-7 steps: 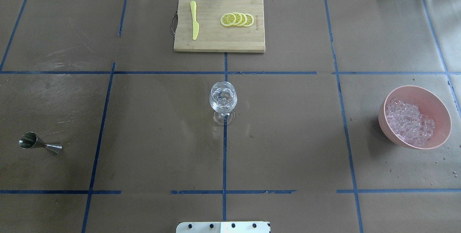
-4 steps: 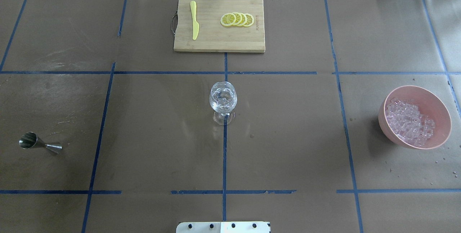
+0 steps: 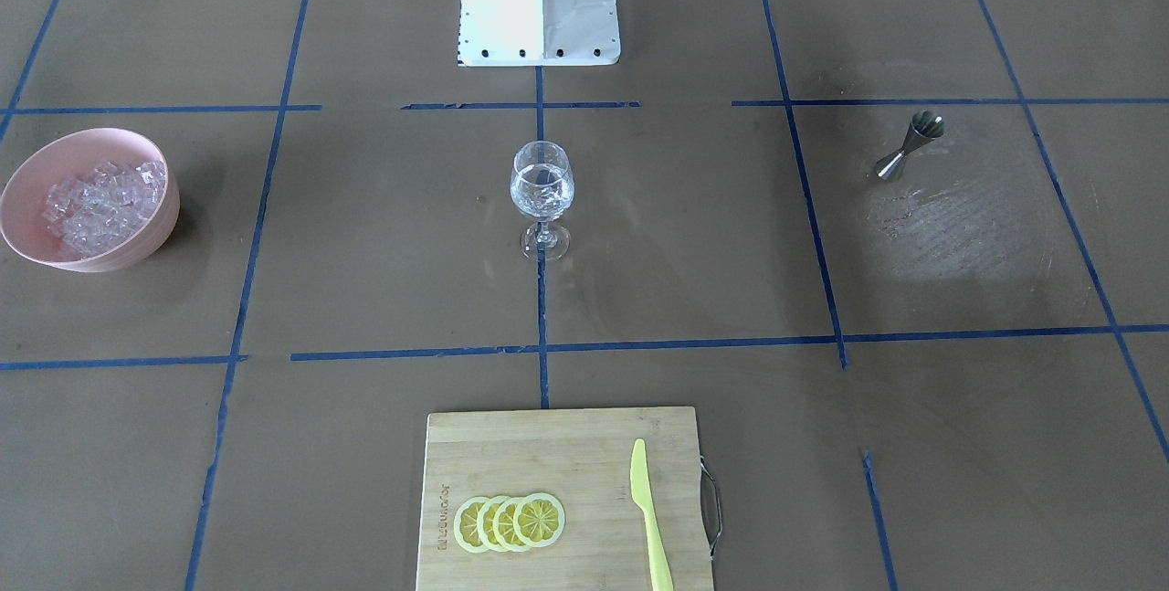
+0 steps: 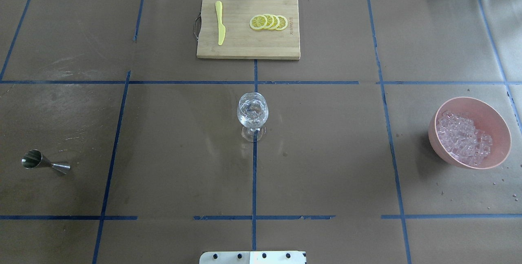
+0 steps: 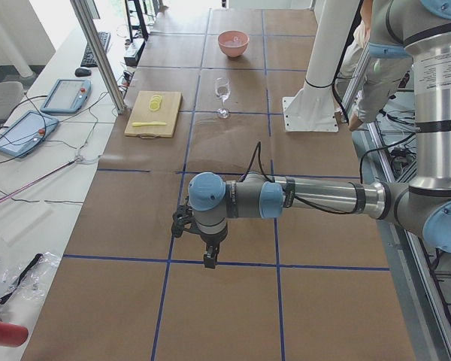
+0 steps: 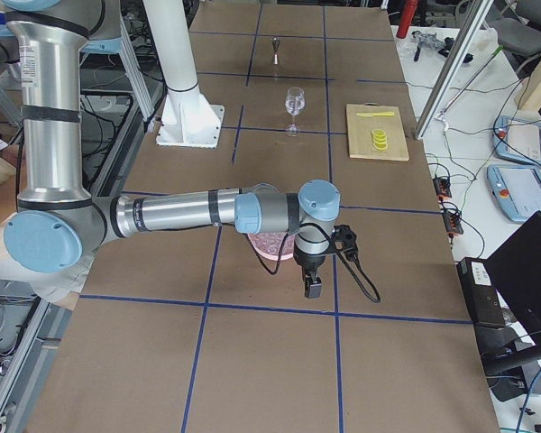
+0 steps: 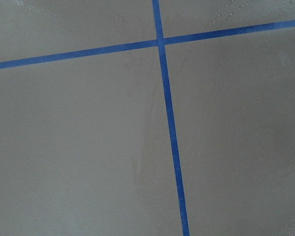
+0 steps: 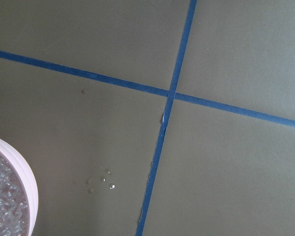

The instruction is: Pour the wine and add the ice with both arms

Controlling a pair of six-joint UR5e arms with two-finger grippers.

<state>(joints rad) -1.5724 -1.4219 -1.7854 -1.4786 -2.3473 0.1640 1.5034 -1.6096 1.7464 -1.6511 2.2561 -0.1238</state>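
Side views only: left hand (image 5: 209, 256) and right hand (image 6: 313, 287), each hanging above the bench (image 4: 326, 154); apart or together, cannot tell.
Ice (image 4: 463, 138): heaped in pink bowl (image 4: 500, 132) beside right hand, half hidden by its arm (image 6: 180, 213).
Glass (image 4: 253, 111): far from both hands, ice inside.

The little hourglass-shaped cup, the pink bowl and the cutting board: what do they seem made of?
The cup looks like polished metal, likely steel: silvery, with mirror-like glints. The bowl seems matte plastic, though unglazed ceramic is possible: even pink, no shine. The cutting board is pale wood or bamboo: straight grain stripes show.
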